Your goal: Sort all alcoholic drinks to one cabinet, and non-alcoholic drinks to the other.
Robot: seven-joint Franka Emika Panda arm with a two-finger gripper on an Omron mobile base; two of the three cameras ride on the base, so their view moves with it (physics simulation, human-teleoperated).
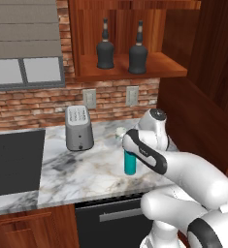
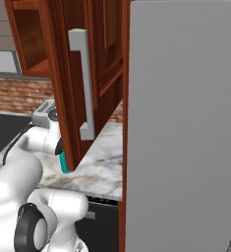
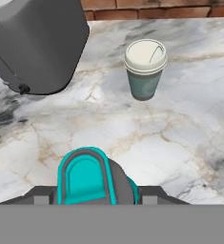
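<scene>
Pincer [image 3: 89, 200] astride teal bottle [image 1: 130, 163], grip unclear, on marble counter [image 1: 86, 169] below brick wall [image 1: 38, 104]

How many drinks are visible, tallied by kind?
Squat black glass bottles on the wall cabinet shelf: 2
Slim teal bottle on the marble counter: 1
Pale green cup with white lid on the counter: 1
Total: 4

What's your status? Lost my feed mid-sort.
Gripper straddling teal bottle, grip unconfirmed. Both black bottles shelved in wide cabinet. Green cup on counter beyond, toaster nearby.
</scene>
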